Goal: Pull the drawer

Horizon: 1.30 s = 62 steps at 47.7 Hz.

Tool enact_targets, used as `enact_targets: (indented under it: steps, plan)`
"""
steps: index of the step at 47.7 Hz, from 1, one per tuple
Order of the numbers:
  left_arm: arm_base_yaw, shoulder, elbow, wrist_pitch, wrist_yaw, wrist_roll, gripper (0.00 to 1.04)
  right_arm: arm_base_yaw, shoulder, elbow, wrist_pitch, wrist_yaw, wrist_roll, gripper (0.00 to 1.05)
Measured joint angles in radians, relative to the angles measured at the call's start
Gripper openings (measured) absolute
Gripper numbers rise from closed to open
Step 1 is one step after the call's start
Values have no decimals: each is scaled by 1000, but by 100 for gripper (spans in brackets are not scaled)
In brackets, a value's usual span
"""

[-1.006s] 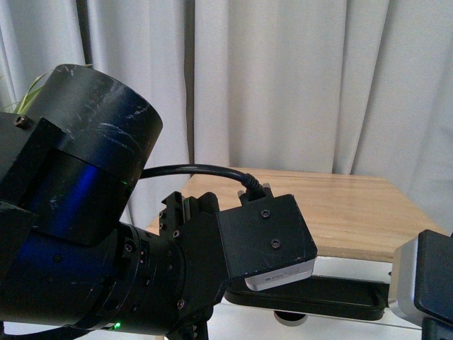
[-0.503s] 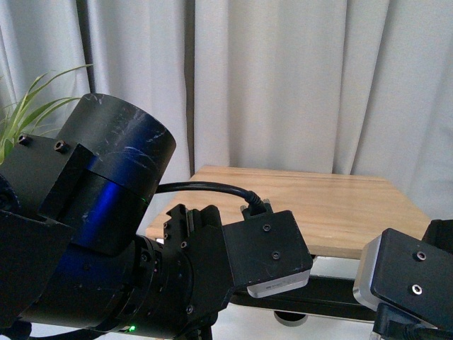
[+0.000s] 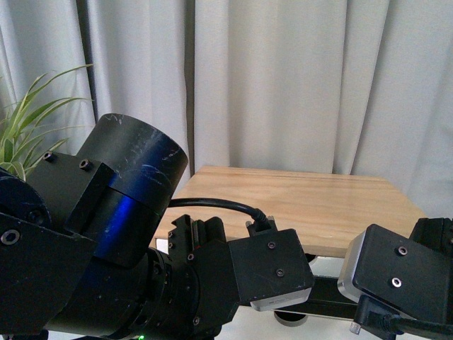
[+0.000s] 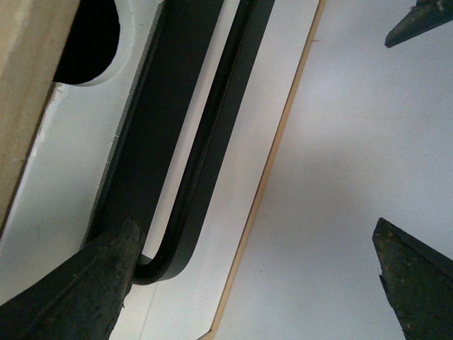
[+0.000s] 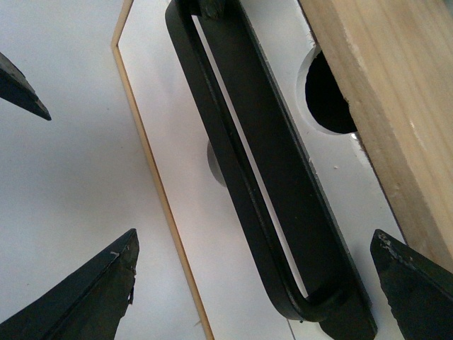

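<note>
Drawer (image 4: 71, 163) sits just under the wooden cabinet top (image 3: 304, 202), low in the middle of the front view frame and mostly hidden behind both arms; only a short stretch of its black handle (image 3: 327, 289) shows there between the two wrist blocks; pale curtains (image 3: 269, 78) fill the background, and a green plant (image 3: 25, 127) stands at the left edge of the frame. From the left wrist, the white front carries the long bar handle (image 4: 216, 134) and a half-round notch (image 4: 81, 42) next to the light wood; the left hand (image 4: 253, 223) is spread wide, one of its fingers (image 4: 71, 297) overlapping the curved end of the handle, though contact cannot be told. From the right wrist, the right hand (image 5: 255, 235) is also spread wide, with the handle (image 5: 248, 212) lying between its fingers (image 5: 78, 301) and gripped by neither; the notch (image 5: 329, 99) lies against the wood edge.
</note>
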Motion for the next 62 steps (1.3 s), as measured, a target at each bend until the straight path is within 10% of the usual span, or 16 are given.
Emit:
enact_targets:
  steps: [62]
  plan:
    - [-9,9,35,-101,5,66,99,23,118,49,0,3,10,96]
